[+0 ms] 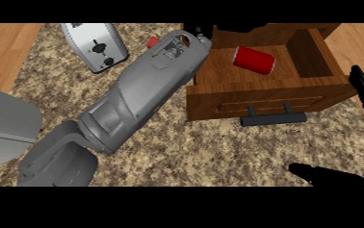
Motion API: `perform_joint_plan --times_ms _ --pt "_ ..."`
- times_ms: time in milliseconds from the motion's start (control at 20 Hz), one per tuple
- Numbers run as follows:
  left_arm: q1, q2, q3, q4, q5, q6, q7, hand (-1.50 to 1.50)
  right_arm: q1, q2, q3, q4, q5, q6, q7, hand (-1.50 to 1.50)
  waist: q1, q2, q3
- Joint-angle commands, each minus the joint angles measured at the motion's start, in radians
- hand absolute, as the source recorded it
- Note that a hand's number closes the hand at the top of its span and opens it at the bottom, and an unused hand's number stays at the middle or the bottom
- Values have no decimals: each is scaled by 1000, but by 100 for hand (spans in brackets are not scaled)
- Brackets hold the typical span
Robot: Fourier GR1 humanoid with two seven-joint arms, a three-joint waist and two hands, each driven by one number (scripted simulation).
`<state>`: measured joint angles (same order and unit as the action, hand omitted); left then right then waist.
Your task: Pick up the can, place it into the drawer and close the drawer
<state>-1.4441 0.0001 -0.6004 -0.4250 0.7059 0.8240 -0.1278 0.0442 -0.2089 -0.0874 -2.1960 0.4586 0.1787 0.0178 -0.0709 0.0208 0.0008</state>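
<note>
The drawer (235, 97) stood open at the counter's (177, 145) far right, unblocked from above. The can (253, 59) took its middle, with bare floor around it. The left forearm (142, 90) crossed the counter diagonally, barring the drawer's left side. The toaster (95, 46) filled the far left corner. Counter before the handle (274, 119) lay open.

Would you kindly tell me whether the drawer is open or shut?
Open. The drawer is pulled out; its inside shows from above, with the red can lying in it.

Speckled brown stone counter (213, 150) spreads left of right hand (323, 175). Silver toaster (96, 46) well up-left of it. Wood planks (18, 49) beyond, far left. Flat, even light.
</note>
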Motion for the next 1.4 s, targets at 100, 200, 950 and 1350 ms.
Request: perform_joint_plan --times_ms 100,200,950,1350 --pt "-22 0 -10 -14 -1 29 23 -150 -5 -54 81 97 251 -46 -64 -150 39 -12 0" --pt "-17 0 -7 2 -1 9 21 -150 -71 -31 144 158 364 -89 -23 -150 48 -9 0" --pt "82 125 -6 -181 -102 7 150 -150 -279 99 183 725 633 -398 -47 -150 101 -22 0" --pt "159 284 -21 -394 -129 -32 285 -150 -388 59 85 1024 653 -539 -138 -150 119 -23 0"
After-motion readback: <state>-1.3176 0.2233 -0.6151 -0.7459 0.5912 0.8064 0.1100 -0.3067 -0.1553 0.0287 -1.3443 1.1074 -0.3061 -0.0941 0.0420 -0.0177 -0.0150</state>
